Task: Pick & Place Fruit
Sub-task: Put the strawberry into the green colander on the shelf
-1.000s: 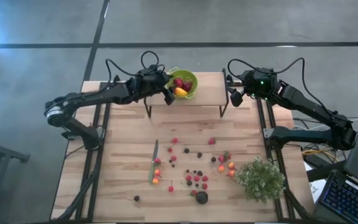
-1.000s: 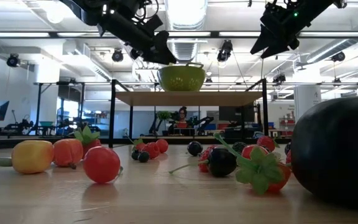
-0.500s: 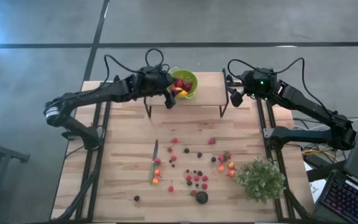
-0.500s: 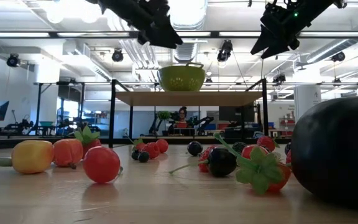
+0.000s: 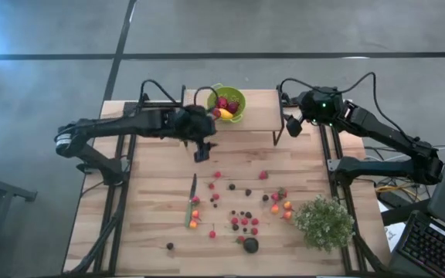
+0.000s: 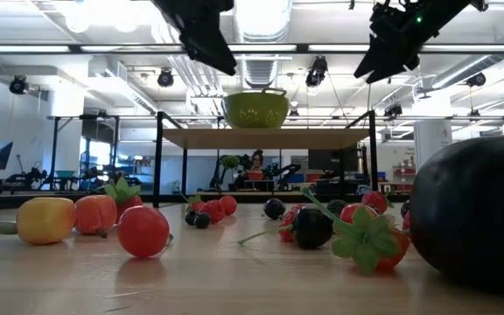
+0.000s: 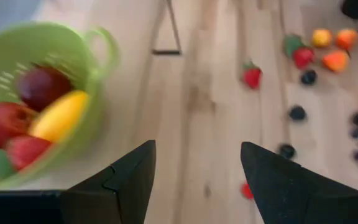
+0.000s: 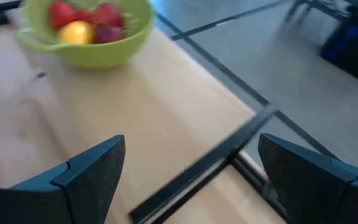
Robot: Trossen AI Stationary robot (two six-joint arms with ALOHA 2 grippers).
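Note:
Many small fruit pieces (image 5: 238, 208), red, dark and orange, lie scattered on the wooden table, with a bigger dark round one (image 5: 250, 245) near the front edge. A green bowl (image 5: 226, 103) holding red fruit and a yellow piece stands on a raised wooden shelf (image 5: 261, 112) at the far edge. My left gripper (image 5: 201, 152) hangs open and empty over the table just in front of the shelf's left leg; its wrist view shows the bowl (image 7: 42, 93) beside it. My right gripper (image 5: 292, 126) is open and empty above the shelf's right end.
A slim green-handled knife (image 5: 191, 199) lies left of the scattered fruit. A bushy pale-green plant (image 5: 324, 222) stands at the near right. The shelf's dark metal legs (image 5: 182, 135) stand close to my left gripper. Bare table lies to the left of the knife.
My left gripper has drawn back from over the green bowl, going toward the table's near edge and a little left, off the shelf and out over the table. It stays open and empty. The bowl and fruit have not moved.

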